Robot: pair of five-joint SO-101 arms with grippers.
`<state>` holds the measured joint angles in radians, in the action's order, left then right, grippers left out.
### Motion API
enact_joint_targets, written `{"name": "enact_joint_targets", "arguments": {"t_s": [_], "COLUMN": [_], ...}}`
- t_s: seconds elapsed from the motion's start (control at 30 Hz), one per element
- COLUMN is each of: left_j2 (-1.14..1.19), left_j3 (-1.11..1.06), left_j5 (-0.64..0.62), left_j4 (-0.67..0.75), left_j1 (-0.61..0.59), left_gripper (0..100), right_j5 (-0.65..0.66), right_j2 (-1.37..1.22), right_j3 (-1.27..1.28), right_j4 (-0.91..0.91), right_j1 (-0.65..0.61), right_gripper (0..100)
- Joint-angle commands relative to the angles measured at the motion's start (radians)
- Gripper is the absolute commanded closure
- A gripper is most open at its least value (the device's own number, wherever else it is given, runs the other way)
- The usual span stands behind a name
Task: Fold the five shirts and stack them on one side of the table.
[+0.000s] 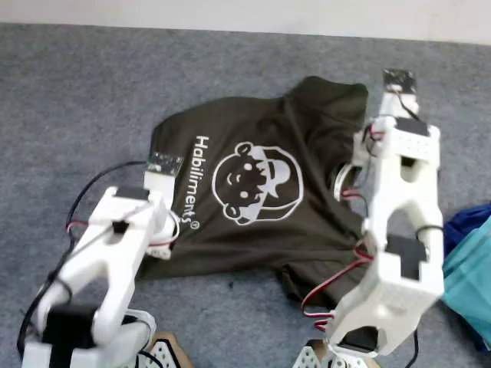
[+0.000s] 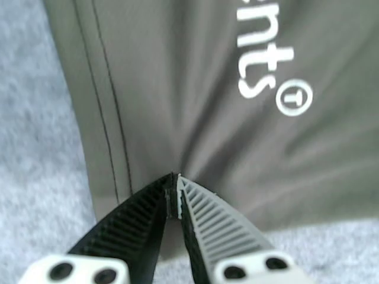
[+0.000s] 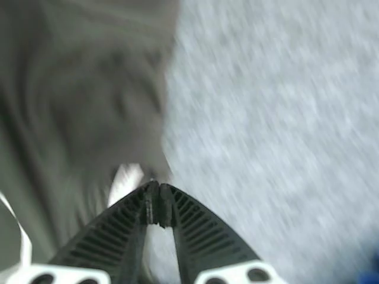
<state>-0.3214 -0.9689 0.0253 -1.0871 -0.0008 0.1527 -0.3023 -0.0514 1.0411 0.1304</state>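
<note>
Left jaws, at the end of the left arm (image 1: 115, 238), are clenching a pinch of the dark shirt (image 1: 230, 238) just inside its stitched hem (image 2: 100, 106), close to the end of the white lettering (image 2: 266, 65). Creases are fanning out from the closed tips, so cloth is being nipped rather than merely pressed. The right jaws, on the right arm (image 1: 399, 199), are likewise meeting tip to tip at the shirt's opposite border, next to a small white label (image 3: 125, 177). That view is blurred, but they seem to be gripping the fabric edge there.

The shirt is lying across the middle of the bench (image 1: 77, 92), print up, with its cartoon face (image 1: 257, 182) showing between the 2 arms. Part of it is bunching toward the far side and under the right arm, so it is not lying flat. Holding 2 opposite borders at once is probably serving to lift or stretch the garment for a fold. I judge this to be early work, with this shirt not yet folded.

Blue cloth (image 1: 468, 218) and teal cloth (image 1: 472, 276) are waiting at the right edge of the bench, likely more of the 5 shirts. A grey carpet-like covering (image 3: 284, 118) is cloaking the bench, and a pale wall (image 1: 230, 14) is running along its far edge.
</note>
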Motion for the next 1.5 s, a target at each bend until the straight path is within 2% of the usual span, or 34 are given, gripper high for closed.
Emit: {"name": "enact_joint_targets", "arguments": {"t_s": [0.0, 0.17, 0.27, 0.47, 0.67, 0.83, 0.97, 1.17, 1.3, 1.37, 1.47], "left_j2": [-0.107, -0.143, -0.143, -0.143, -0.143, -0.143, -0.143, -0.143, -0.151, -0.142, -0.099], "left_j3": [-0.073, -0.13, -0.128, -0.128, -0.128, -0.128, -0.133, -0.142, -0.071, 0.033, 0.194], "left_j5": [0.011, 0.098, 0.106, 0.107, 0.109, 0.109, 0.109, 0.109, 0.101, 0.058, -0.13], "left_j4": [0.003, 0.005, 0.005, 0.005, 0.005, 0.005, 0.029, 0.069, 0.14, 0.141, 0.091], "left_j1": [0.012, 0.01, 0.01, 0.01, 0.01, 0.01, 0.01, 0.004, -0.082, -0.124, -0.16], "left_gripper": [99, 99, 99, 99, 99, 99, 99, 99, 99, 97, 81], "right_j5": [-0.032, -0.068, -0.068, -0.068, 0.029, 0.087, 0.095, 0.095, 0.089, 0.089, 0.087], "right_j2": [-0.136, -0.401, -0.559, -0.782, -0.923, -0.978, -0.98, -0.978, -0.97, -0.966, -0.954], "right_j3": [-0.222, -0.57, -0.74, -1.041, -1.3, -1.434, -1.517, -1.679, -1.705, -1.705, -1.709], "right_j4": [-0.025, -0.021, -0.004, 0.249, 0.335, 0.337, 0.334, 0.38, 0.493, 0.518, 0.539], "right_j1": [-0.042, -0.042, -0.042, 0.013, 0.127, 0.197, 0.206, 0.165, 0.116, 0.097, 0.082], "right_gripper": [99.0, 99.0, 99.0, 99.0, 99.0, 99.0, 99.0, 98.5, 95.0, 94.8, 94.7]}}
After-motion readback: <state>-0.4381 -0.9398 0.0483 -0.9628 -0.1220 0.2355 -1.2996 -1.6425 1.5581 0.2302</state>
